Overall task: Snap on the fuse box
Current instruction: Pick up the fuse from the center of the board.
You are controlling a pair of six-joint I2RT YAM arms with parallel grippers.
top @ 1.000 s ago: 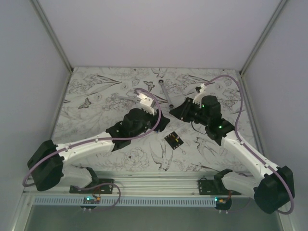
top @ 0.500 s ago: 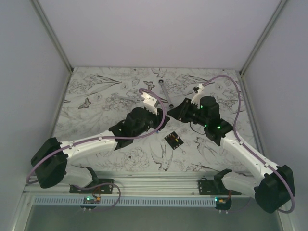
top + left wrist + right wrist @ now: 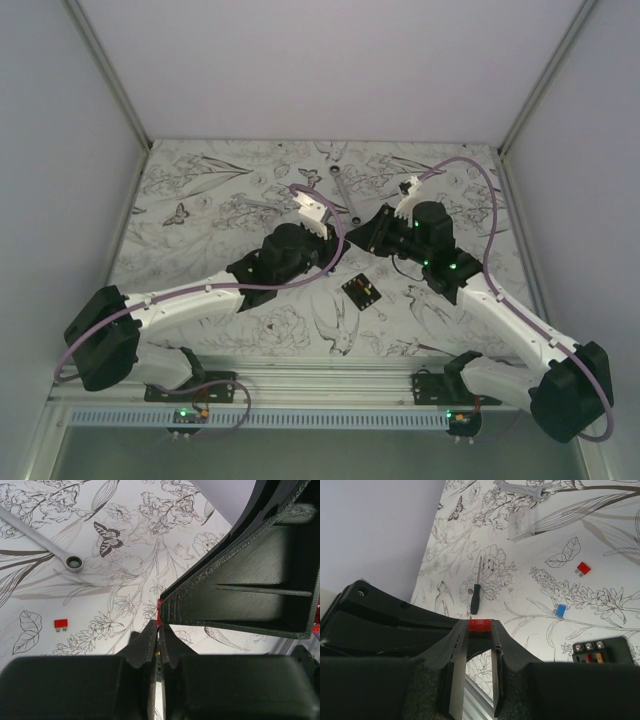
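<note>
A: Fast tally: we have one fuse box (image 3: 361, 291), one screwdriver (image 3: 475, 592), one clear plastic piece (image 3: 522, 522).
B: Same here. Outside the box we count three fuses: one loose red fuse (image 3: 583, 568), one blue fuse (image 3: 560, 610), and one held red fuse (image 3: 479, 624) in the right gripper (image 3: 479, 635).
A: One wrench (image 3: 45, 542) we're sure of. Whether there's a second, we can't tell.
B: Two grippers, counting the left gripper (image 3: 159, 630).

A white table top printed with grey line drawings of flowers, butterflies and birds (image 3: 190, 215) is the floor of the booth. Plain pale lilac wall panels rise from its far (image 3: 330, 60), left (image 3: 50, 200) and right (image 3: 590, 200) edges, meeting at its far corners in slanting grey metal posts (image 3: 108, 72). A ribbed aluminium rail (image 3: 330, 375) runs along its near edge. The light is soft and even.
</note>
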